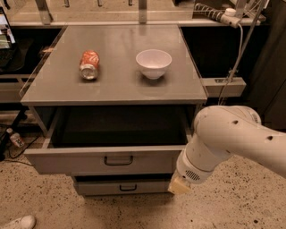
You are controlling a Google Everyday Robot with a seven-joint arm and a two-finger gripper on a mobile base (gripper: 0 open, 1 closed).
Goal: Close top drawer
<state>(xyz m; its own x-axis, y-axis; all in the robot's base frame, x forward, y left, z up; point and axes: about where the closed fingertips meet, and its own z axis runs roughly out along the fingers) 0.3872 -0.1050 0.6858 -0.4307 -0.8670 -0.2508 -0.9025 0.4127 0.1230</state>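
We see the top drawer pulled wide open under the front edge of the tabletop.
Our gripper hangs low off the front right corner, beside the drawer front; its opening we cannot tell. A tipped soda can and a white bowl rest mid-tabletop.

A workshop or lab is indicated by a grey metal cabinet, a speckled floor and 1 cabled power strip at upper right. The gripper is seen at lower centre-right.
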